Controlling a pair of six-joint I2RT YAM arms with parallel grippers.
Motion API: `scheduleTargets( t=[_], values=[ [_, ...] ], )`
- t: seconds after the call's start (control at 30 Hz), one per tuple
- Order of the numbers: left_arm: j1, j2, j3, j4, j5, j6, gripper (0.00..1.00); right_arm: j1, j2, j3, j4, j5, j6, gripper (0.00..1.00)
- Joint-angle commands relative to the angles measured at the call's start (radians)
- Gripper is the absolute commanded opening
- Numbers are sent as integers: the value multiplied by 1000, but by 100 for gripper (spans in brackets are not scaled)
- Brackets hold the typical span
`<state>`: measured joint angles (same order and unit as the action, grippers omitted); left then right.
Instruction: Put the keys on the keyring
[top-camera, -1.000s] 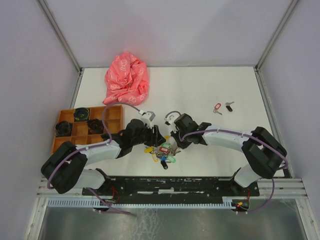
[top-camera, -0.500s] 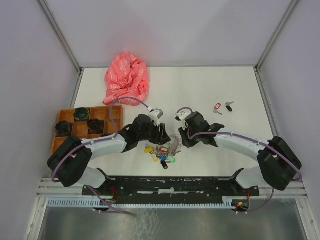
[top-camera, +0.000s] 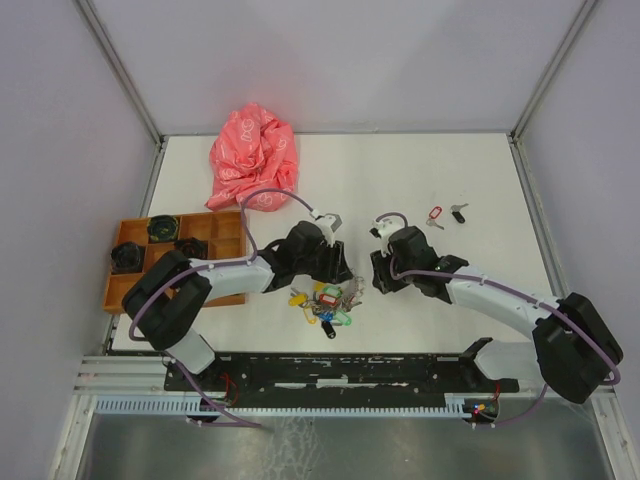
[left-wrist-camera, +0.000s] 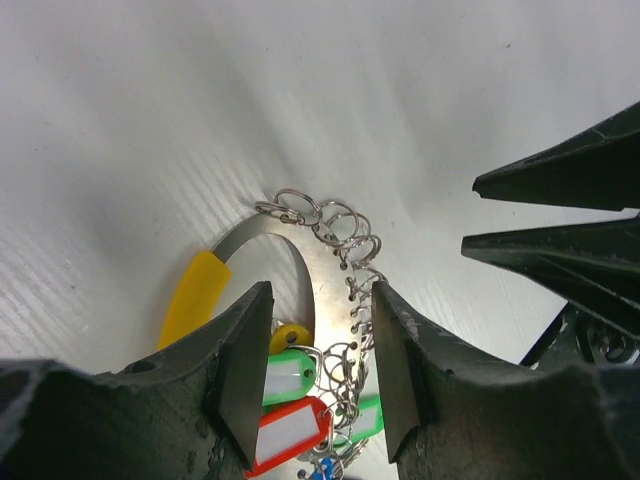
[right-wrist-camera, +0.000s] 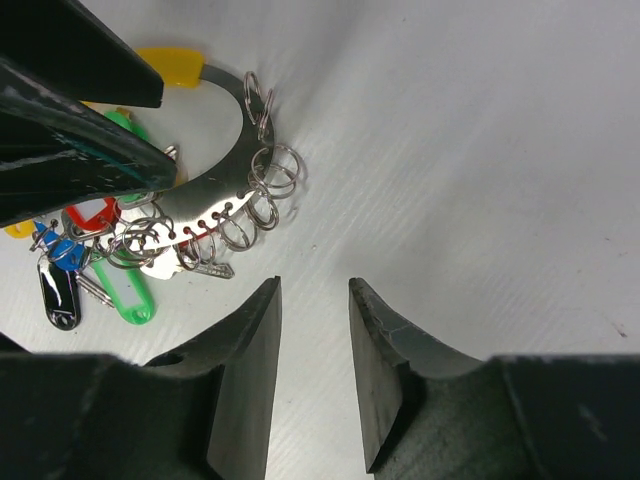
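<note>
While the keys (top-camera: 434, 214), one red-headed and one black-headed, are lying loose well right of the keyring (top-camera: 328, 300), nothing is being threaded, so the whole job is waiting. The left gripper (top-camera: 338, 270) and right gripper (top-camera: 379, 277) are hovering beside it, jaws apart and empty; its curved steel band (left-wrist-camera: 268, 233) is carrying wire loops (left-wrist-camera: 340, 222) and glossy plastic tags (left-wrist-camera: 288, 435)

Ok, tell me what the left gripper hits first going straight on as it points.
Probably the curved metal band with its small rings, lying on the table just beyond the fingertips of the left gripper; depth is unclear.
</note>
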<state>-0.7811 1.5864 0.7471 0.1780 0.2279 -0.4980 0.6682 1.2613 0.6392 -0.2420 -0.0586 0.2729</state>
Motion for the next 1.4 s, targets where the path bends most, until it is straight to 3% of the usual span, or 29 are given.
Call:
scheduleTargets(
  t=[0.0,0.47,0.7,1.2,1.37],
  values=[
    [-15,40,71,-2,-56,-66,51,-2,-23,-9,76,-9,16,43],
    [-15,129,189,-97,-82,-5,45,-2,14,-39,172,-141,38,44],
    [-13,159,214,-113,-89,13,43,18,94,-40,232,-239,52,38],
    [-4,182,179,-111,-90,16,39,28,197,-16,276,-153,28,30],
    [-2,159,136,-109,-90,15,39,28,193,-6,272,-110,31,23]
  ],
)
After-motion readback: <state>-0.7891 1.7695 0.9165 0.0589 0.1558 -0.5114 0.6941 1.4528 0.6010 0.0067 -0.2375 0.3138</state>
